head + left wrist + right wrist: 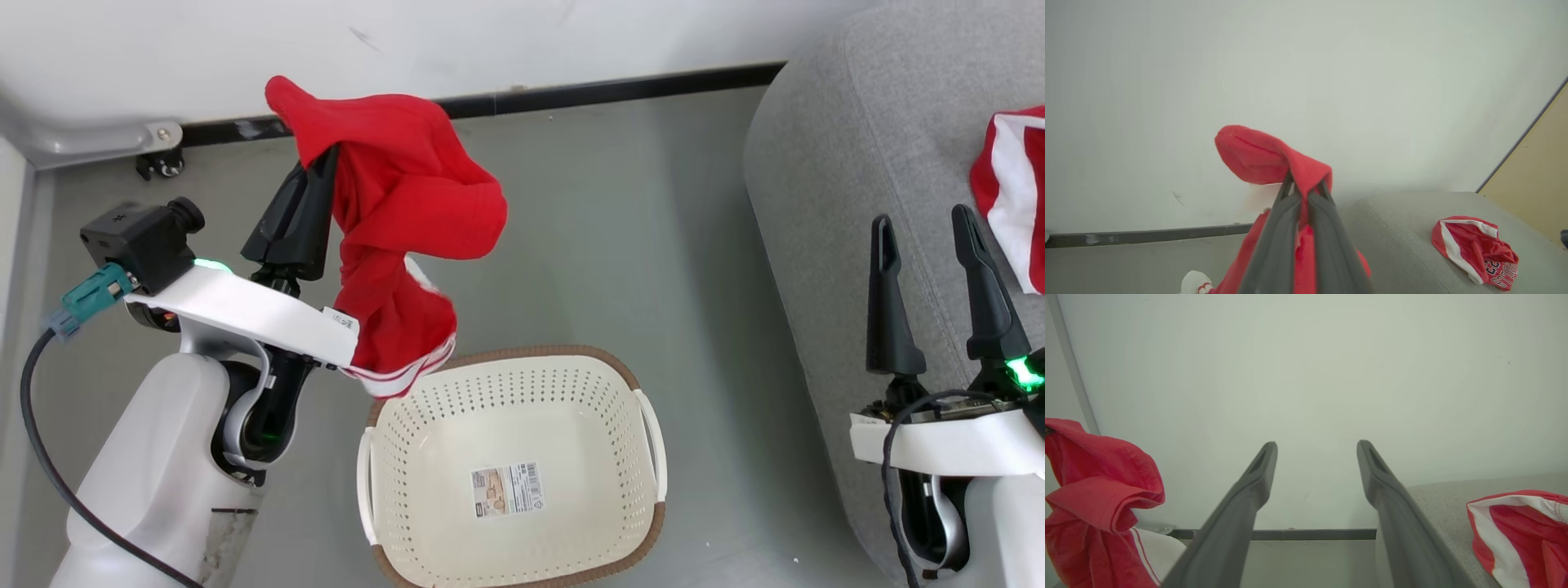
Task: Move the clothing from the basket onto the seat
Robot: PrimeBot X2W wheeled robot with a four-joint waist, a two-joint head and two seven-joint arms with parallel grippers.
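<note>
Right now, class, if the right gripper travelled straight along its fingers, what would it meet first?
Probably the white wall; the right gripper has open air ahead, the seat off to one side. Depth is unclear.

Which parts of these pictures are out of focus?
Left wrist view: the left gripper is soft near the lens, the lettered garment on the seat sharp. Right wrist view: the right gripper blurs toward its base. Head view: the basket is sharp.

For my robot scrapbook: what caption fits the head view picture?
The left gripper holds a red garment up by the empty basket; a second garment lies on the seat.
</note>
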